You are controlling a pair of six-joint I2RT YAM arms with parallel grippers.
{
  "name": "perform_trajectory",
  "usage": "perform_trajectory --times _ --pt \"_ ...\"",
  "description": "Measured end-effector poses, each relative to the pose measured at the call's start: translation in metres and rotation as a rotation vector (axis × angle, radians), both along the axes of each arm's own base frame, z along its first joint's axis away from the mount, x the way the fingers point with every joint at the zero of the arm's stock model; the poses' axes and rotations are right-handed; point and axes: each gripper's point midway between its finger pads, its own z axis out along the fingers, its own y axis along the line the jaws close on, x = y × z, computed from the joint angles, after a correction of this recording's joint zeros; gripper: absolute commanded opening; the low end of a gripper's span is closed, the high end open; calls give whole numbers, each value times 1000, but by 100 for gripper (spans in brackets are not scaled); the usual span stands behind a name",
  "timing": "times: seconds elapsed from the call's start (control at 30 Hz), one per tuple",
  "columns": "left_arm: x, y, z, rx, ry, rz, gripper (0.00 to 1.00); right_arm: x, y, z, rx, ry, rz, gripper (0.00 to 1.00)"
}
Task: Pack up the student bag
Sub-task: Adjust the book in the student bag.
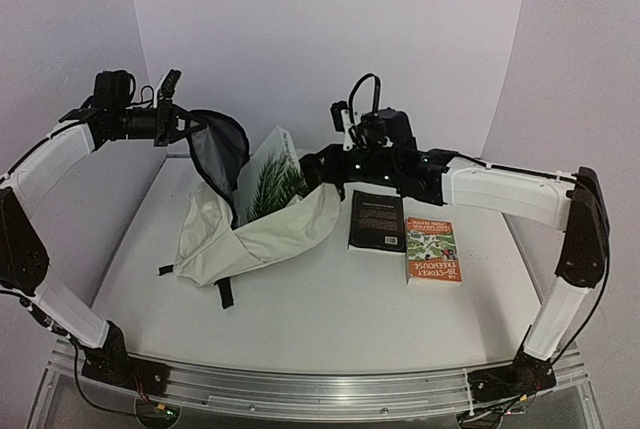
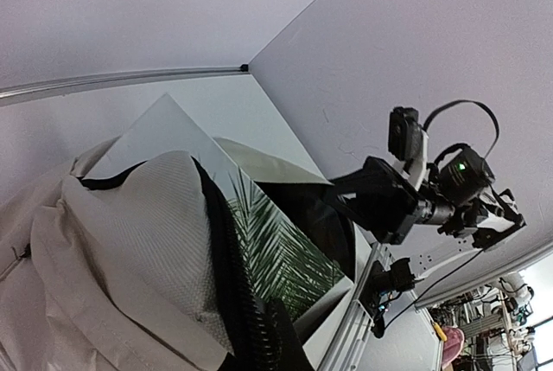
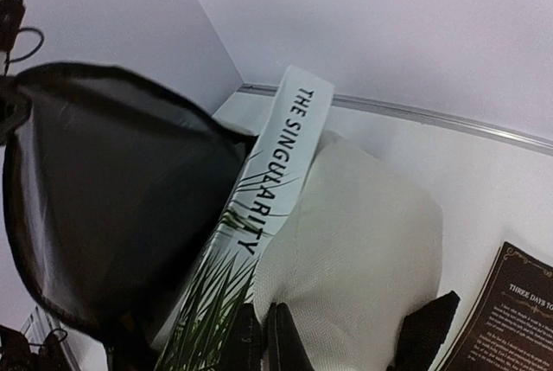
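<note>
Student bag (image 1: pixel 260 239) lies on table (image 1: pixel 330 309), left of middle. Looks soft, floppy, light; best grab at black rim. Left pincer (image 1: pixel 178 127) clamped on flap (image 1: pixel 218 147). Right pincer (image 3: pixel 263 341) squeezed together beside book (image 1: pixel 272 179).

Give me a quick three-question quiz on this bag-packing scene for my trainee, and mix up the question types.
1. True or false: the white book lies flat on the table beside the student bag.
2. How many books lie on the table outside the bag? A) one B) two C) four
3. Fill in: the jaws of the left arm hold up the bag's ____.

Key
1. False: it stands partly inside the bag.
2. B: the black book and the orange book.
3. Flap.
</note>
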Motion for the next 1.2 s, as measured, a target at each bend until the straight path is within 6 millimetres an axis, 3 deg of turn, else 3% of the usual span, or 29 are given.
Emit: perform_trajectory --times 0.17,0.37,0.43,0.57,0.67,0.73,0.83,0.93,1.0,1.1,1.2 --pt "12 10 -9 55 41 100 0 -44 14 -34 -30 51 77 0" --pt "22 36 -51 190 166 290 4 -98 21 -112 -59 219 115 0" --pt "16 49 -76 247 232 364 18 -107 17 -130 -62 267 115 0" --pt "-5 75 -114 353 361 498 50 -112 15 -139 -36 312 117 0" --pt "-14 83 -115 372 389 531 60 -113 14 -142 -16 335 107 0" --pt "-15 80 -104 364 372 525 64 -113 13 -145 -6 345 98 0" --pt "-9 58 -63 333 275 481 68 -113 10 -149 0 356 83 0" --pt "2 12 -6 289 120 376 69 -113 9 -150 6 361 72 0" --pt "12 -24 21 250 35 290 70 -112 9 -151 10 361 66 0" --pt "28 -71 25 226 -13 175 70 -111 7 -153 13 361 55 0" --pt "53 -113 -6 243 0 76 70 -111 5 -154 16 361 45 0"
